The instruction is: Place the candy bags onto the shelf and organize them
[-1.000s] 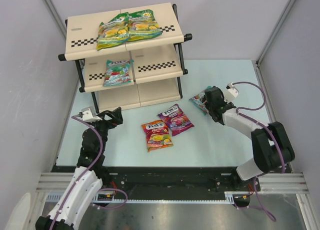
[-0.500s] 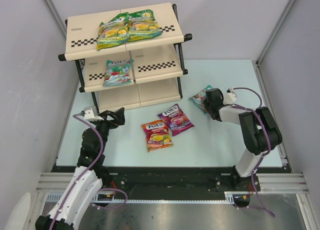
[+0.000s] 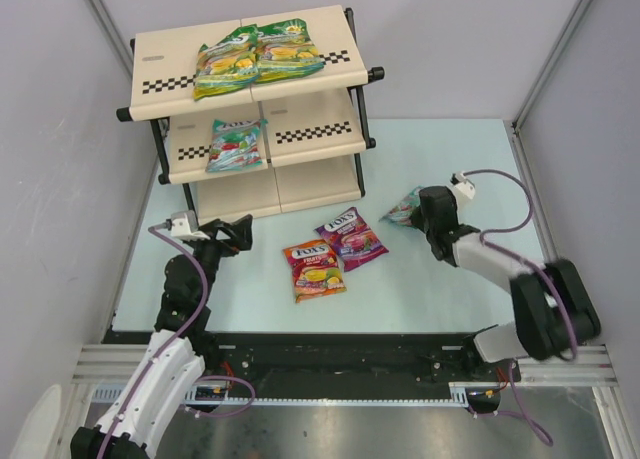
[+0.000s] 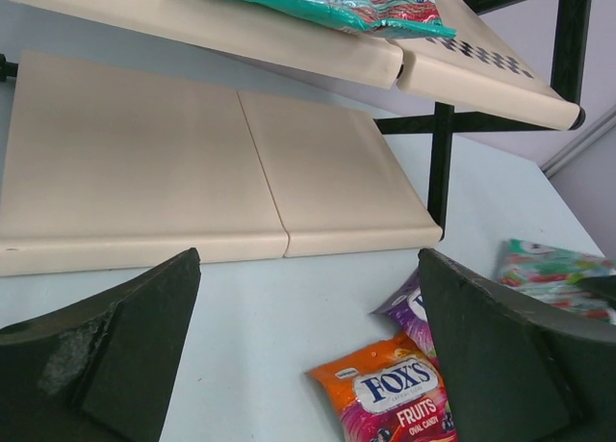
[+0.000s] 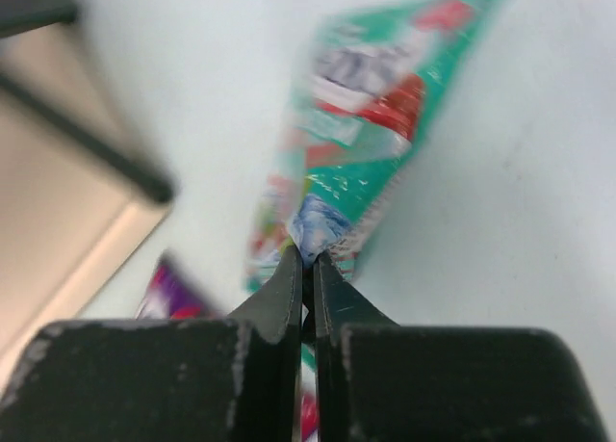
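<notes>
Pale-blue tabletop (image 3: 440, 159), grey walls (image 3: 60, 129) (shelf (image 3: 165, 59) far left)

We see the right gripper (image 5: 310, 261) with its two dark fingers (image 5: 274, 307) pressed together, pinching the near edge of a teal candy bag (image 5: 375, 124). The bag crumples at the pinch and stretches away from the fingers over the pale table (image 5: 510, 230), its print of red and white blurred. We cannot tell whether the bag touches the surface. To one side stands the shelf (image 5: 48, 201), a beige panel with a rounded edge, crossed by a black frame tube (image 5: 91, 139). Near that panel's edge, a sliver of a purple candy bag (image 5: 166, 286) shows beside the fingers.
</notes>
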